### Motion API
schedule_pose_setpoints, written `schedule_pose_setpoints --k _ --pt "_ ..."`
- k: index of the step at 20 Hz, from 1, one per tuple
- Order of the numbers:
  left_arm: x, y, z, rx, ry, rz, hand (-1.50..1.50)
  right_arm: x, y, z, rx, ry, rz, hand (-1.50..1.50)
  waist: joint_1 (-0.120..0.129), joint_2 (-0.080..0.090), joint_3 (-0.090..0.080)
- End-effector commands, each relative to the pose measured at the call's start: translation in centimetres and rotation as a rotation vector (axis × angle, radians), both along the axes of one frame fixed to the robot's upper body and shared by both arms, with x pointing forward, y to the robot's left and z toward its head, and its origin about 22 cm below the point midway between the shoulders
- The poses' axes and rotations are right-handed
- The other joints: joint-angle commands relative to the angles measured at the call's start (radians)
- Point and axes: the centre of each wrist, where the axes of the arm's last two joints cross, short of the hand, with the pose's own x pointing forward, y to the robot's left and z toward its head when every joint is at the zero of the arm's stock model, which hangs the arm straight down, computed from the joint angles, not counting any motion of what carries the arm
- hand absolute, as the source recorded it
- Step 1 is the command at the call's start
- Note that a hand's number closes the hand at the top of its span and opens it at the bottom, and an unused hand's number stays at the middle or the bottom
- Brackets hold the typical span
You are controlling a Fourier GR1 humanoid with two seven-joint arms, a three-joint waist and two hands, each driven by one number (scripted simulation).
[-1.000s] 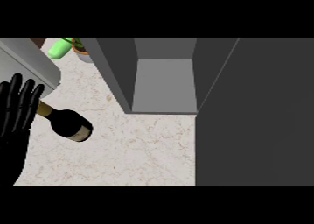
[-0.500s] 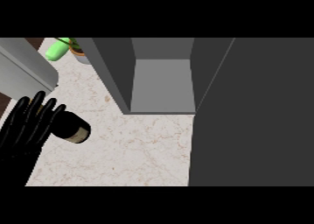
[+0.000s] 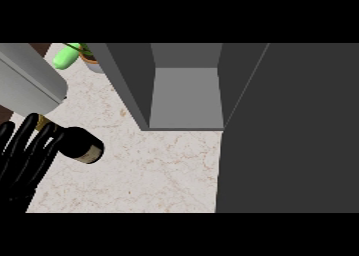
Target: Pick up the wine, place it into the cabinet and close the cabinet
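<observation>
The wine bottle point(image 3: 83, 146) stands upright on the pale marble counter point(image 3: 160, 175). Its dark round base is to the lower right and a bit of gold neck point(image 3: 39, 121) shows to the upper left. My left hand point(image 3: 19, 160) comes in from the lower left. Its nearly straight fingers lie across the bottle's neck and hide part of it. The grey cabinet point(image 3: 186, 95) stands open behind the bottle, its inside bare. The cabinet's dark door point(image 3: 293, 130) fills the right side of the view. My right hand does not show.
A grey rounded body point(image 3: 23, 82) slants in at the upper left, just above the hand. A green plant in a pot point(image 3: 67, 56) stands at the back left, beside the cabinet wall.
My left hand has drawn back a little to the left, and its fingers now cover only part of the bottle's neck. The grey body at the upper left has come further into view.
</observation>
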Motion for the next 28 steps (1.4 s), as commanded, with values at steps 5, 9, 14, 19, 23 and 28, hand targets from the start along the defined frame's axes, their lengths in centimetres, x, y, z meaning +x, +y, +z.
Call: schedule_pose_setpoints --k 5,9,14,19,23,28 --pt "-2.8 -0.3 2.3 -0.041 -0.003 0.031 -1.5 -2.5 0.4 2.9 -0.011 0.004 0.012 -1.5 0.002 -0.002 0.0" --pt "-2.7 -0.4 3.3 -0.046 0.022 0.051 -1.5 -1.7 0.6 3.1 0.015 0.014 -0.017 -1.5 0.001 -0.001 0.0" --pt "-1.9 2.3 3.8 0.006 0.021 0.105 -1.5 -2.2 2.4 3.2 0.013 -0.003 -0.004 -1.5 0.002 -0.002 0.0" --pt "-1.2 4.4 3.7 -0.012 0.017 0.166 -1.5 -0.9 0.3 3.1 0.009 -0.006 -0.017 -1.5 0.002 0.0 0.0" --pt "-0.8 4.9 3.5 0.008 0.038 0.184 -1.5 -1.6 1.1 4.3 -0.002 -0.009 -0.027 -1.5 0.001 0.0 0.0" --pt "0.5 8.8 3.0 0.001 0.057 0.233 -1.5 -1.9 1.5 4.7 0.0 -0.028 -0.02 -1.5 0.0 0.0 0.0"
